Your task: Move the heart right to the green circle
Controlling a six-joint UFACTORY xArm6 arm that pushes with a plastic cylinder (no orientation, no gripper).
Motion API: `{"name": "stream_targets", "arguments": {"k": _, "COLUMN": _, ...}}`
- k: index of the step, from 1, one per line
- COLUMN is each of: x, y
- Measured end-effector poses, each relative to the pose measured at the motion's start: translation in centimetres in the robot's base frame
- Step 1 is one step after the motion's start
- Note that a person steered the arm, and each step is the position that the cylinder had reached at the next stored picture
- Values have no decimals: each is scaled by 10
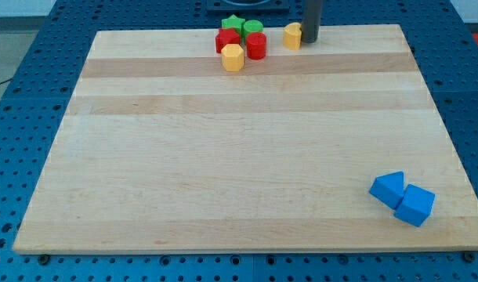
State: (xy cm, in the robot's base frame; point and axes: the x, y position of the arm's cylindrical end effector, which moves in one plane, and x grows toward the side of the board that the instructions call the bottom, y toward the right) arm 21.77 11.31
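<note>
A yellow heart (pixel 292 35) lies near the top edge of the wooden board (pixel 239 157). My tip (pixel 310 39) stands just to the heart's right, touching or nearly touching it. The green circle (pixel 252 29) lies to the heart's left, in a cluster with a green star (pixel 233 23), a red block (pixel 227 40), a red cylinder (pixel 256 46) and a yellow hexagon (pixel 233 57). A small gap separates the heart from the green circle.
Two blue blocks lie at the view's bottom right, a triangular one (pixel 389 189) and a cube-like one (pixel 415 205), touching each other. A blue pegboard surface (pixel 19 94) surrounds the board.
</note>
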Motion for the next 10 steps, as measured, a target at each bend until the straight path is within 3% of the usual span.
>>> {"name": "stream_targets", "arguments": {"k": 2, "x": -15, "y": 8}}
{"name": "stream_targets", "arguments": {"k": 3, "x": 12, "y": 57}}
{"name": "stream_targets", "arguments": {"k": 4, "x": 28, "y": 59}}
{"name": "stream_targets", "arguments": {"k": 7, "x": 10, "y": -20}}
{"name": "stream_targets", "arguments": {"k": 10, "x": -7, "y": -34}}
